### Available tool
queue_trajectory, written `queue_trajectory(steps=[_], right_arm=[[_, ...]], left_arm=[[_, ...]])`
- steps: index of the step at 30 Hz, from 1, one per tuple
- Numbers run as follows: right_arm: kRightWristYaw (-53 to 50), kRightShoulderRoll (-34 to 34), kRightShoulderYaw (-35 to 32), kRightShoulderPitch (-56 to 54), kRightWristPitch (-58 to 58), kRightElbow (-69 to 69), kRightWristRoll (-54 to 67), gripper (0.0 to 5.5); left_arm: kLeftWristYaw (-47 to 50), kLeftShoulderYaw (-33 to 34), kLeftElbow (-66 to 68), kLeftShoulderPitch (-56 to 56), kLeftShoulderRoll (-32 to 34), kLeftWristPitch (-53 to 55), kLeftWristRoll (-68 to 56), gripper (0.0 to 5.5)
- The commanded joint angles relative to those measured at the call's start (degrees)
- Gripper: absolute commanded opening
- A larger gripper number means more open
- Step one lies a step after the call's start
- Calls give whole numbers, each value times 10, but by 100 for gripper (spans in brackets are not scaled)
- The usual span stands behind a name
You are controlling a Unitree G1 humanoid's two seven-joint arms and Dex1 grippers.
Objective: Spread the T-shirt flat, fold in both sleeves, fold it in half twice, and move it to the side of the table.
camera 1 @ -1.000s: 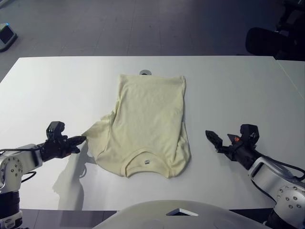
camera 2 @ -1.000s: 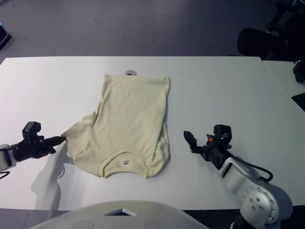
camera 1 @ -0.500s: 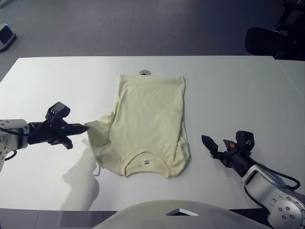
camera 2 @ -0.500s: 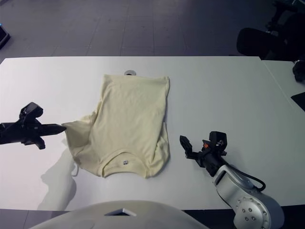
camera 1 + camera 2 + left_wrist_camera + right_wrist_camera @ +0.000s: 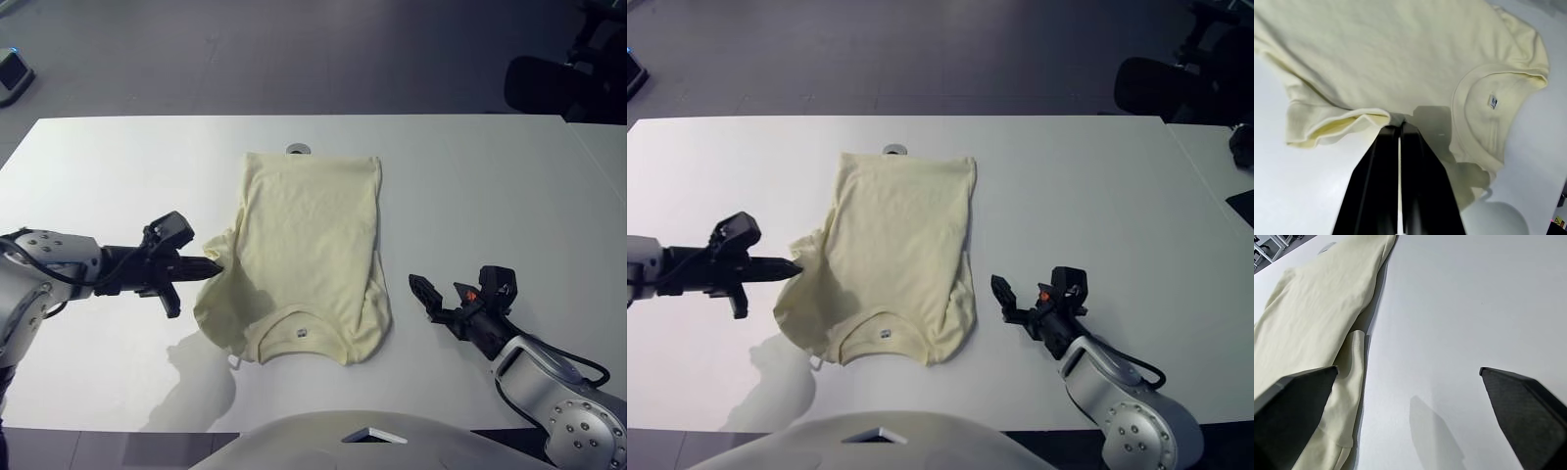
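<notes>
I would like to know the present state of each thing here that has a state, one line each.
T-shirt, lying on the table, collar toward the robot, not yet folded in half.
left sleeve, pinched at its edge, bunched, not yet flat.
right sleeve, folded in.
left pincer, shut on the left sleeve.
right pincer, open, empty, beside the T-shirt.

T-shirt (image 5: pixel 309 245): soft knit cloth, matt, lightly creased, with a stitched neckband at its 6 o'clock end. Table (image 5: pixel 490 176): smooth white top with a faint satin sheen; the small round fitting (image 5: pixel 298 149) at the shirt's 12 o'clock looks like dull grey metal. Left gripper (image 5: pixel 211 266) and right gripper (image 5: pixel 458 294): black, matt, plastic-looking.
</notes>
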Motion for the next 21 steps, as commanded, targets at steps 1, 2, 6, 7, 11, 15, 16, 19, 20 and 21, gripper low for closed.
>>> queue_trajectory(steps=[1, 2, 6, 7, 11, 15, 16, 19, 20, 21], right_arm=[[-6, -7, 2, -6, -1, 8, 3, 540], [-6, -7, 1, -5, -2, 8, 4, 540], [-8, -8, 5, -8, -4, 11, 3, 540], [-9, -7, 6, -8, -5, 10, 3, 540], [-11, -9, 15, -13, -7, 15, 2, 540], [-16, -5, 26, -16, -10, 16, -3, 540], [-18, -5, 29, -19, -10, 17, -5, 540], [-19, -5, 43, -30, -14, 28, -11, 540], [-17, -8, 51, -35, -15, 35, -15, 540], [-14, -10, 58, -40, -16, 42, -19, 540]], left_arm=[[29, -44, -13, -22, -33, 14, 2, 3], [35, -59, -16, -27, -40, 14, 6, 3], [59, -106, -21, -31, -66, 10, 22, 3], [65, -114, -21, -35, -73, 11, 25, 3], [90, -133, -25, -41, -98, 19, 33, 3], [124, -143, -23, -55, -128, 35, 39, 25], [132, -138, -25, -59, -140, 45, 32, 32], [154, -103, -30, -73, -184, 85, -4, 89], [163, -84, -30, -81, -202, 103, -21, 107], [171, -67, -29, -89, -217, 121, -37, 125]])
